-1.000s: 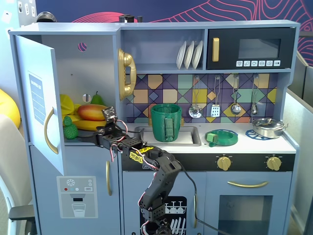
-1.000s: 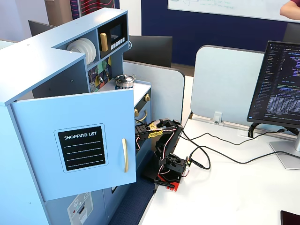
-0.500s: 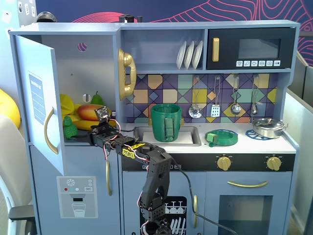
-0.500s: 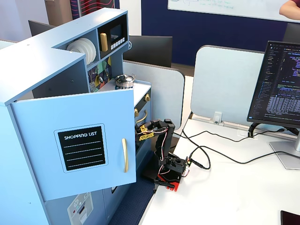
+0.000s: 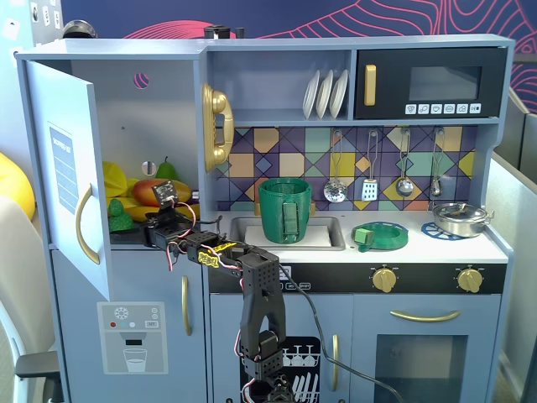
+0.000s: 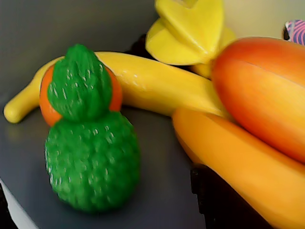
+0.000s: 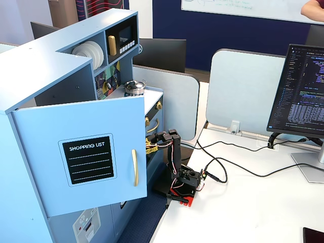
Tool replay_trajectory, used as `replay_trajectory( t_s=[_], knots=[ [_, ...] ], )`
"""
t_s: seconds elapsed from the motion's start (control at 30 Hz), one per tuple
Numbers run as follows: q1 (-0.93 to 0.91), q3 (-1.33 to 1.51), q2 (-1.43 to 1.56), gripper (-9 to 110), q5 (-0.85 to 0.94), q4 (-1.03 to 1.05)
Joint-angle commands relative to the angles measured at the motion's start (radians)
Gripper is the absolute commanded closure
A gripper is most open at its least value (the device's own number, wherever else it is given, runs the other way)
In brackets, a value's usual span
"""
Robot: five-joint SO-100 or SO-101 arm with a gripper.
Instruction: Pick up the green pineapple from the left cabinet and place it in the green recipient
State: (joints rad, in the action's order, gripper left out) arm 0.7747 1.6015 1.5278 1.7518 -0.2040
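Note:
The green pineapple [image 6: 90,162] stands upright on the grey shelf of the left cabinet [image 5: 63,126], whose door hangs open; in a fixed view the pineapple [image 5: 118,217] is at the shelf's front left. My gripper [image 6: 105,210] is open inside the cabinet, with one black finger [image 6: 219,200] to the right of the pineapple and a dark sliver at the bottom left edge, not touching it. It also shows in a fixed view [image 5: 151,228]. The green recipient [image 5: 285,210] stands empty in the sink. From the side, the open door [image 7: 91,152] hides the gripper.
A banana [image 6: 157,81], a small orange [image 6: 45,102], a mango [image 6: 262,90] and a long orange fruit [image 6: 238,162] crowd the shelf behind and to the right of the pineapple. A green pear [image 5: 166,168] stands at the back. A flat green-blue dish [image 5: 379,235] lies on the counter.

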Motion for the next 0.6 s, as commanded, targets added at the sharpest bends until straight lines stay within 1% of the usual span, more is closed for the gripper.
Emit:
replay_trajectory(
  t_s=[0.0, 0.57],
  knots=[
    [0.023, -0.137, -0.040, 54, -0.006, -0.060],
    [0.029, -0.333, -0.196, 55, 0.026, -0.029]
  ],
)
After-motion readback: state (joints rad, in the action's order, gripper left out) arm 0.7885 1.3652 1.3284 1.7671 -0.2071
